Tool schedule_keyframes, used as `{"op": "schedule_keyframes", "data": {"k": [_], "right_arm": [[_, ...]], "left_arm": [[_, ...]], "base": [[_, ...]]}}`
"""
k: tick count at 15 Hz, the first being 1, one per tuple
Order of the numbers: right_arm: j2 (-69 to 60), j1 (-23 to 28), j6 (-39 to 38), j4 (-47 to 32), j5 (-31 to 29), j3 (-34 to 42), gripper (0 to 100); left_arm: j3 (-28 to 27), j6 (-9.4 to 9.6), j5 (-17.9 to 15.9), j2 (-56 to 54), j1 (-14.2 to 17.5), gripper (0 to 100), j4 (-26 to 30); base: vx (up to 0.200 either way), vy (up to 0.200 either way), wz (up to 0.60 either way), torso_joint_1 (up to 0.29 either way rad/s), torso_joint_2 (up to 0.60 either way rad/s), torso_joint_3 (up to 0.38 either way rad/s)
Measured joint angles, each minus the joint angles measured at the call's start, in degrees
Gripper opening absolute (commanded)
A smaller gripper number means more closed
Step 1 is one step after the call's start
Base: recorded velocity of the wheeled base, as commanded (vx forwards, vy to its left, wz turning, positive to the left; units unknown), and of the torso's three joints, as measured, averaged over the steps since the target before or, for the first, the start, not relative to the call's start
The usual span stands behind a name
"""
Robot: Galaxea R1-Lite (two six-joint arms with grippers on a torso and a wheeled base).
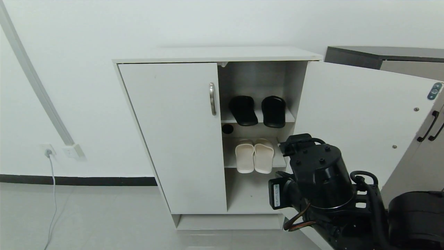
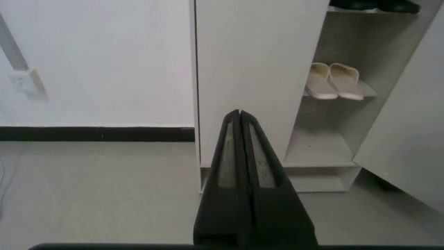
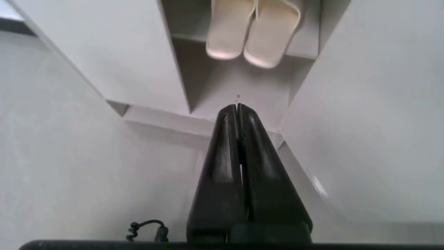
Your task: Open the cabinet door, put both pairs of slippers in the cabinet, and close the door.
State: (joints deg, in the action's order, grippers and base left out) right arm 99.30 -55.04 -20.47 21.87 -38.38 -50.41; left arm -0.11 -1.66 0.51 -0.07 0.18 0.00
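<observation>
A: Any writing, numbers or signs legible anywhere?
B: None legible.
A: Not even on that small white label [image 1: 276,195] stuck on the right arm [image 1: 322,180]?
B: Printed with dark marks, but far too small to make out.

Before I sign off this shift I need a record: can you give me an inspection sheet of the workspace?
Surface: grey floor; the cabinet stands on it.
Job's things: right door open, left door shut; black slippers on the upper shelf; white slippers on the shelf below.
Clutter: nothing seen.
Grippers: left gripper shut, facing the left door; right gripper shut, pointed at the bottom compartment.
Cables: white cord from a wall socket down to the floor.
Surroundings: white wall; grey unit on the right.
</observation>
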Motion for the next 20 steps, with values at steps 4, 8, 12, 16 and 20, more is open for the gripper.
{"op": "schedule_keyframes", "data": {"k": [4, 8, 12, 16, 20], "right_arm": [[0.06, 0.09, 0.00, 0.02, -0.02, 0.38, 0], [0.06, 0.16, -0.06, 0.00, -0.02, 0.41, 0], [0.01, 0.61, -0.09, -0.01, 0.06, 0.80, 0], [-0.05, 0.74, -0.11, -0.06, 0.09, 1.10, 0], [-0.18, 0.69, -0.11, 0.05, 0.04, 1.32, 0]], "left_arm": [[0.00, 0.00, 0.06, 0.00, -0.05, 0, 0.00], [0.06, 0.11, 0.00, 0.00, -0.05, 0, 0.00], [0.09, 0.11, 0.00, 0.00, -0.05, 0, 0.00], [0.11, 0.10, 0.00, 0.00, 0.00, 0, 0.05], [0.11, 0.10, -0.02, 0.00, -0.07, 0, 0.00]], "base": [[0.000, 0.000, 0.00, 0.000, 0.00, 0.000], [0.000, 0.000, 0.00, 0.000, 0.00, 0.000], [0.000, 0.000, 0.00, 0.000, 0.00, 0.000], [0.000, 0.000, 0.00, 0.004, -0.04, -0.047], [0.000, 0.000, 0.00, 0.028, -0.37, -0.329]]}}
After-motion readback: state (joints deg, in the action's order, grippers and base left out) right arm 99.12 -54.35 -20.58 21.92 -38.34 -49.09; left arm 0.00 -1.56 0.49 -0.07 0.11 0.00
